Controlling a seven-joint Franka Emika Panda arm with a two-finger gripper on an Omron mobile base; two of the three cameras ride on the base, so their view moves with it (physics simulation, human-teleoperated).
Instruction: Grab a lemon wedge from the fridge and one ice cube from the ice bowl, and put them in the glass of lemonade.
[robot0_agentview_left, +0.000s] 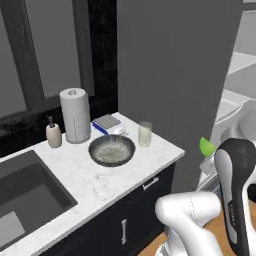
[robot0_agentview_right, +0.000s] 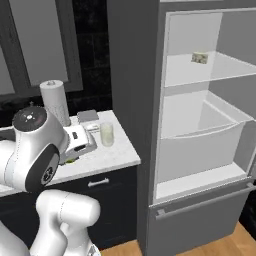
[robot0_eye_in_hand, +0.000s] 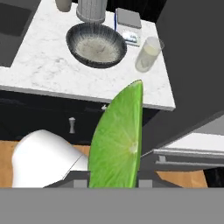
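We see our hand (robot0_eye_in_hand: 113, 181) clamped on the lemon wedge (robot0_eye_in_hand: 117, 140), held in the air off the front edge of the surface (robot0_eye_in_hand: 39, 65). On that surface, the glass of lemonade (robot0_eye_in_hand: 148, 54) stands just beside the ice bowl (robot0_eye_in_hand: 96, 44).

Bright green lemon wedge (robot0_eye_in_hand: 117, 140) (pale rind edge), dark-grey speckled ice bowl (robot0_eye_in_hand: 96, 44), white marbled counter (robot0_eye_in_hand: 39, 65).
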